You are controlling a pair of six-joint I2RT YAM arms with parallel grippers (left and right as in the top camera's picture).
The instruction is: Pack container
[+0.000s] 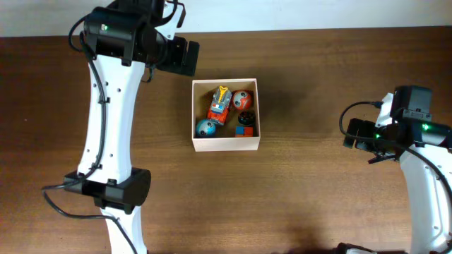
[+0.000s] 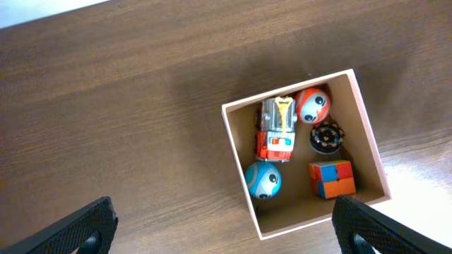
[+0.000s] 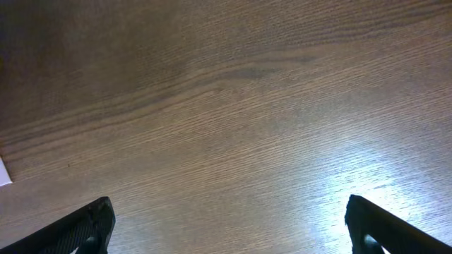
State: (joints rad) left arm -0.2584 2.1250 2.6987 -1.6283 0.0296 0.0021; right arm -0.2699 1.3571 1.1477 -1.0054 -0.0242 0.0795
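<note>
The container (image 1: 226, 144) is a square cream-walled box with a tan floor at the table's middle. It holds a red and white toy fire truck (image 1: 219, 104), a red eyed ball (image 1: 242, 99), a blue eyed ball (image 1: 205, 128), a black ring-shaped toy (image 1: 246, 118) and an orange, blue and red cube (image 1: 244, 130). My left gripper (image 1: 185, 56) is open and empty, high above the table to the container's upper left. In the left wrist view the container (image 2: 237, 159) lies below the open gripper (image 2: 226, 227). My right gripper (image 1: 353, 134) is open and empty, far right of the container.
The brown wooden table (image 1: 318, 85) fills the overhead view. The right wrist view shows bare wood under the open right gripper (image 3: 233, 229), with a white sliver (image 3: 3, 171) at the left edge.
</note>
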